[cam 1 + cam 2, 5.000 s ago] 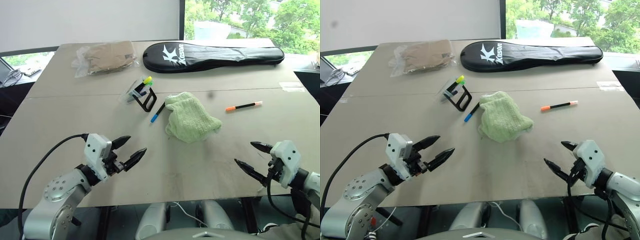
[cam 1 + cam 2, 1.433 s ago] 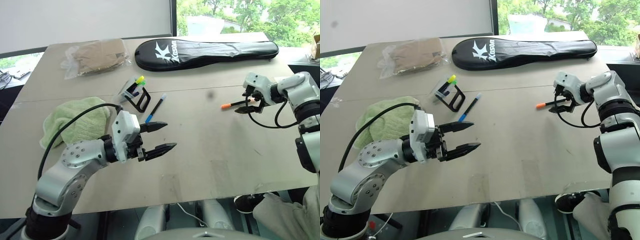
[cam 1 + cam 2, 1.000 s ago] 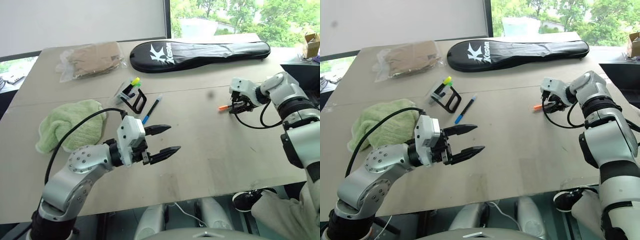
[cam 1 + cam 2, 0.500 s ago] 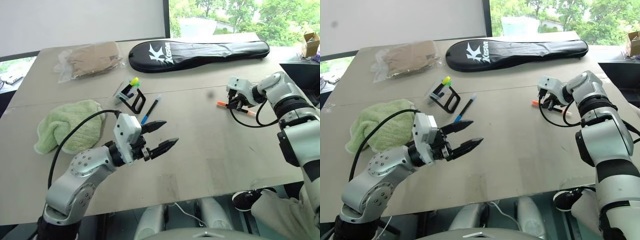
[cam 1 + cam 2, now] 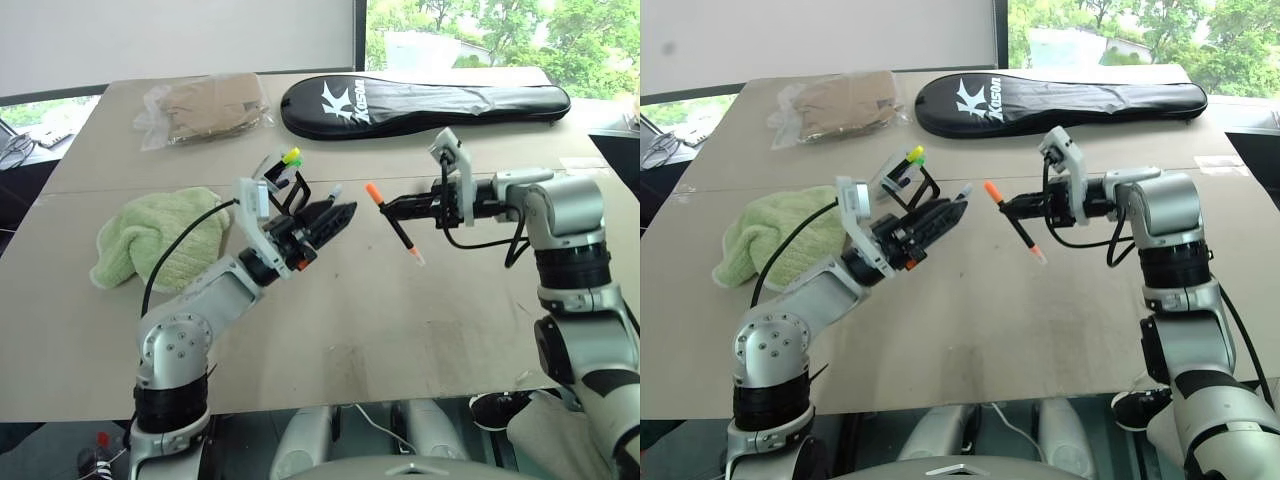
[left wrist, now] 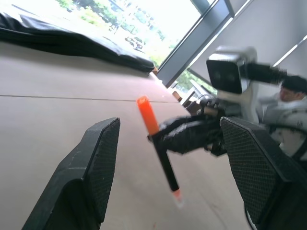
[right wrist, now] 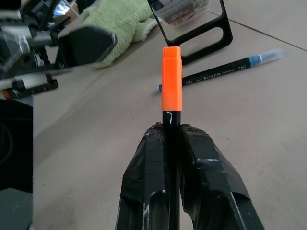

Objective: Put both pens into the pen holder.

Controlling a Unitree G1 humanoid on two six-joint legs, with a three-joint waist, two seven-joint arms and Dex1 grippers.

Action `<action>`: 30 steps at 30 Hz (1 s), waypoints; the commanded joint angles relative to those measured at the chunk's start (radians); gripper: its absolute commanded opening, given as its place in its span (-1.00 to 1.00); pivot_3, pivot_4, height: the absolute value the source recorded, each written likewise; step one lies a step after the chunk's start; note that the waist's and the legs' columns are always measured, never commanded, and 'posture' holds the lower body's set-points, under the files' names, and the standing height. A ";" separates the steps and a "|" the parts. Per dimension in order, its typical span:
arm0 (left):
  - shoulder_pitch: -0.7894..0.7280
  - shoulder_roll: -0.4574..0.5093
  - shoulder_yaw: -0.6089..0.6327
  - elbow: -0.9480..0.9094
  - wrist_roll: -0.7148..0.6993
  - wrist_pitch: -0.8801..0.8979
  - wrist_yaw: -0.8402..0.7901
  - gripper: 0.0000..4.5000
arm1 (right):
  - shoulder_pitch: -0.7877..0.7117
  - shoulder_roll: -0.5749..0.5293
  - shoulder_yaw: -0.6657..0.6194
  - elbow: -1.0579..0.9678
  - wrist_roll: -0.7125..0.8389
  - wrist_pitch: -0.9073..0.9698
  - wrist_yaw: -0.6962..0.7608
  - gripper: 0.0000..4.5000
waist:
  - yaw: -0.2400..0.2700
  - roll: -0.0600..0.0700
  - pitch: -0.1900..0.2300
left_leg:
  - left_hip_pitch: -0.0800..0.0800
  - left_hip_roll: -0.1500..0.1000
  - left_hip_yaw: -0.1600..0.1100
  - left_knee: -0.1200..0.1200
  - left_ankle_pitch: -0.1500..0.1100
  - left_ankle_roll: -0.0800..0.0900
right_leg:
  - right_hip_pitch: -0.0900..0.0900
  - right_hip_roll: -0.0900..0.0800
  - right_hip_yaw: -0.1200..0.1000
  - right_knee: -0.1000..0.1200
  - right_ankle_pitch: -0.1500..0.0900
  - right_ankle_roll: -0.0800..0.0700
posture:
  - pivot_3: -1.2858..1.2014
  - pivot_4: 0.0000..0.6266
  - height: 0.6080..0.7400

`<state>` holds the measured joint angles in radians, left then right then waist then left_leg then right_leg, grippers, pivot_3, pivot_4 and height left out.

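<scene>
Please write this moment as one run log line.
right gripper: shut on orange pen, lifted | left gripper: open, empty | blue pen: on table | holder: on table

Right tool [image 5: 392, 207] clamped, raised; left tool [image 5: 335, 217] spread.

Matt table [image 5: 480, 300], fluffy green cloth [image 5: 165, 235], glossy black bag [image 5: 430, 100].

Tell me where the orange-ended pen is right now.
The orange-ended pen is off the table, clamped in the right gripper near the middle of the head view, facing the open left gripper.
</scene>
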<state>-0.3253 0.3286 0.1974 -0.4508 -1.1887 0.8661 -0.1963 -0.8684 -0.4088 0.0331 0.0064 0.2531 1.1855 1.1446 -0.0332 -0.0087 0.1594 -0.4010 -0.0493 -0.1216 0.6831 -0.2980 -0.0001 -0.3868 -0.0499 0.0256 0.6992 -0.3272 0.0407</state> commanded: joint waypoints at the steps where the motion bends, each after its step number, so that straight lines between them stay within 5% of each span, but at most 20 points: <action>1: -0.056 0.036 -0.008 0.004 -0.110 0.059 -0.002 0.53 | -0.005 0.034 -0.029 -0.178 0.072 0.076 -0.113 -0.99 | -0.007 0.000 0.000 | 0.000 0.000 0.000 0.000 0.000 0.000 | 0.000 0.000 0.000 0.000 0.000 0.000 | 0.03 -0.52 1.00; 15: -0.065 0.039 -0.018 0.024 -0.200 0.073 0.063 0.53 | 0.037 0.021 -0.039 -0.323 0.282 0.108 -0.238 -0.99 | -0.011 0.000 0.000 | 0.003 0.000 0.000 -0.001 0.000 0.000 | 0.000 0.001 0.000 0.002 0.000 0.000 | 0.03 -0.52 1.00; 19: -0.063 0.040 -0.030 0.024 -0.211 0.076 0.060 0.06 | 0.037 0.009 -0.032 -0.322 0.315 0.095 -0.262 -1.00 | -0.011 0.000 0.000 | 0.003 0.000 0.000 -0.001 0.000 0.000 | 0.000 0.001 0.000 0.002 0.000 0.000 | 0.03 -0.52 1.00; 24: -0.065 0.045 -0.033 0.031 -0.217 0.073 0.055 -0.99 | 0.034 -0.003 -0.022 -0.317 0.349 0.076 -0.279 -1.00 | -0.011 0.000 0.000 | 0.003 0.000 0.000 -0.001 0.000 0.000 | 0.000 0.001 0.000 0.002 0.000 0.000 | 0.03 -0.52 1.00; 30: -0.067 0.059 -0.006 0.035 -0.197 0.043 0.043 -0.99 | 0.053 -0.011 -0.002 -0.320 0.327 -0.011 -0.317 -1.00 | -0.011 0.000 0.000 | 0.003 0.000 0.000 -0.001 0.000 0.000 | 0.000 0.001 0.000 0.002 0.000 0.000 | 0.03 -0.52 1.00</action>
<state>-0.3862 0.3820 0.1728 -0.3924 -1.3763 0.9334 -0.1308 -0.8097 -0.4088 0.0341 -0.2870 0.5912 1.2316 0.8508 -0.0440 -0.0085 0.1592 -0.3984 -0.0491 -0.1215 0.6823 -0.2979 -0.0002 -0.3863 -0.0491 0.0262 0.7014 -0.3272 0.0406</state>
